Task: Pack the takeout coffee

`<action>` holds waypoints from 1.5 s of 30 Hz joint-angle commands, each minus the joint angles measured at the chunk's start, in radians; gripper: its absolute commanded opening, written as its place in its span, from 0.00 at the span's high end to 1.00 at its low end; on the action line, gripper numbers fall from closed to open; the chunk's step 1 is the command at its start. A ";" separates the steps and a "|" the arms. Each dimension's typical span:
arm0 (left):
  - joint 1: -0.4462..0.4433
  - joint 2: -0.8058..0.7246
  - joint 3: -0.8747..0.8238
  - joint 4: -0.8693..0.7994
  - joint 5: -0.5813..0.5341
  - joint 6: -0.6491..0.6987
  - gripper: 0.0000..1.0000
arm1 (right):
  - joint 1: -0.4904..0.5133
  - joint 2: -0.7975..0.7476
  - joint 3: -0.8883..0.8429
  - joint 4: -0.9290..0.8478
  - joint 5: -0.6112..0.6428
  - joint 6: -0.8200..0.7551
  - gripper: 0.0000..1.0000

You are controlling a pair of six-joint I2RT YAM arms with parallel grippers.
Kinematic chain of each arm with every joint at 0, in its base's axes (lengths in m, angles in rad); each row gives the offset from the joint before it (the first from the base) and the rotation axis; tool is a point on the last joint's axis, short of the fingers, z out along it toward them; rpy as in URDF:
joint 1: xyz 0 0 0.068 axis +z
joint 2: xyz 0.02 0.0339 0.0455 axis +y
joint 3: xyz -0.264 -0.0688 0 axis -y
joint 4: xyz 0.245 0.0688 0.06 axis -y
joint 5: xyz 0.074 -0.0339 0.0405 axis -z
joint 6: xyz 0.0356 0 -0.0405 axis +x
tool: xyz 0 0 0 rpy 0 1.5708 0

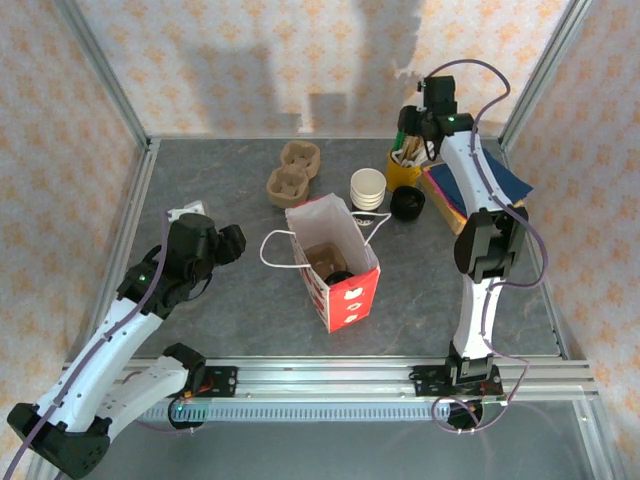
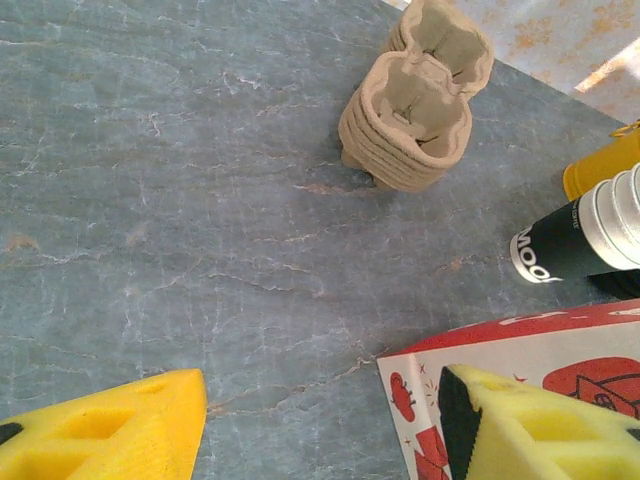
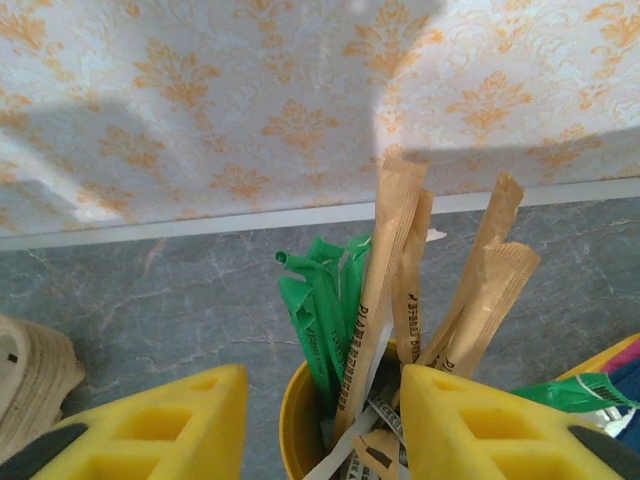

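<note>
1. The left gripper point(image 2: 320, 400) is hovering released beside the paper bag point(image 1: 335, 265) mid-tabletop.
2. The takeout coffee point(image 1: 368, 187) is standing upright just beyond the bag, toward the far edge.
3. The right gripper point(image 3: 320, 420) is hanging released over the yellow cup point(image 1: 403, 172), far-right.

White coffee cup point(image 1: 368, 187) between cardboard carrier point(image 1: 293, 170) and yellow cup point(image 1: 404, 166)

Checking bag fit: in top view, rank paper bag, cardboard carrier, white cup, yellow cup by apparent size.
1. paper bag
2. cardboard carrier
3. white cup and yellow cup: look alike, not ranked.
</note>
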 commanded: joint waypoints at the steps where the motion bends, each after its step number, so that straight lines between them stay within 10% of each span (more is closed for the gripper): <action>1: 0.008 -0.012 -0.019 0.035 0.015 0.012 0.35 | 0.008 0.028 0.047 -0.039 0.051 -0.030 0.58; 28: 0.008 -0.037 -0.059 0.064 0.034 0.015 0.35 | 0.038 -0.015 0.116 -0.112 0.174 -0.073 1.00; 45: 0.008 -0.017 -0.067 0.096 0.045 0.032 0.33 | 0.056 -0.361 0.171 -0.280 0.154 -0.037 1.00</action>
